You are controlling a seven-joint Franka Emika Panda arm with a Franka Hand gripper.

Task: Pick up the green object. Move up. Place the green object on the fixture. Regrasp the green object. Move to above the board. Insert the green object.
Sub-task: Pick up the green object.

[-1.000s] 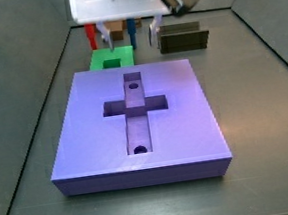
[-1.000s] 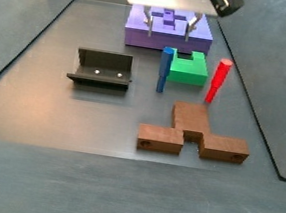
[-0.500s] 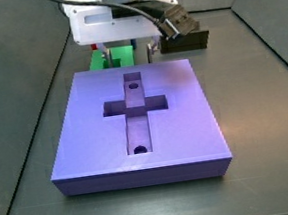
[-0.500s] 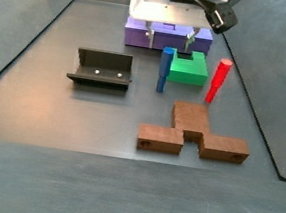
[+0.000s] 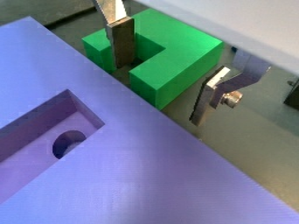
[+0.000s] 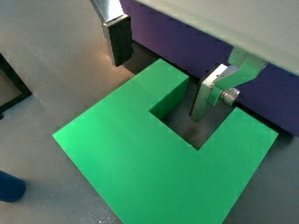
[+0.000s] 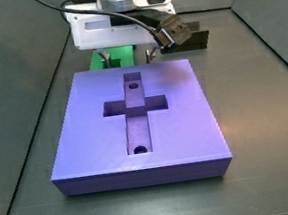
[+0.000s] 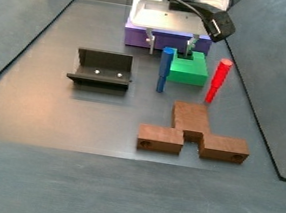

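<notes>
The green object (image 8: 188, 71) is a bright green U-shaped piece lying on the floor just behind the board (image 7: 142, 120), a large purple slab with a cross-shaped recess. My gripper (image 8: 179, 49) is low over the green object and open. In both wrist views one finger (image 6: 211, 92) stands in the notch and the other finger (image 5: 117, 39) stands outside, so the jaws straddle one arm of the green object (image 6: 128, 149) without closing on it. The green object also shows in a wrist view (image 5: 176, 61) and, partly hidden by the gripper (image 7: 123, 54), in a side view (image 7: 104, 60). The fixture (image 8: 101, 69) stands apart, empty.
A blue peg (image 8: 165, 69) and a red peg (image 8: 219, 82) stand upright on either side of the green object. A brown block (image 8: 189, 136) lies nearer the front. The fixture also shows behind the board in a side view (image 7: 189, 40). Dark walls enclose the floor.
The gripper has come almost straight down to the green object, its open fingers now level with the piece.
</notes>
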